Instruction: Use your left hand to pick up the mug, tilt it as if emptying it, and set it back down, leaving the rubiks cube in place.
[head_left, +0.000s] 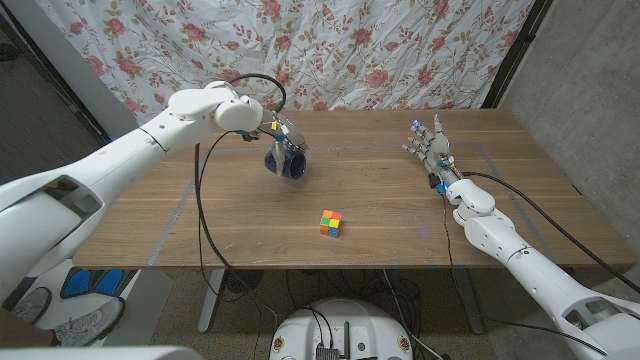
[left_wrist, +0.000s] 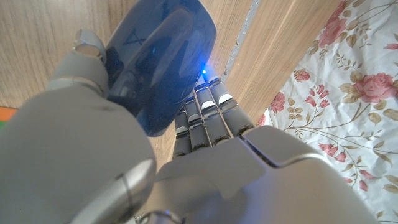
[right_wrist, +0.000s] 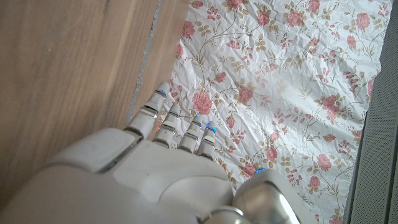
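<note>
We hold the glossy dark-blue mug (head_left: 286, 163) tilted in our left hand (head_left: 281, 138) over the table's far left, rubiks cube (head_left: 331, 223) nearer, while our right hand (head_left: 427, 146) waits empty, fingers apart.

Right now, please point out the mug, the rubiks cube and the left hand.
mug (head_left: 287, 165), head view, on its dark blue side.
rubiks cube (head_left: 331, 223), head view, on its top face.
left hand (head_left: 281, 135), head view, on the fingers gripping the mug.
</note>
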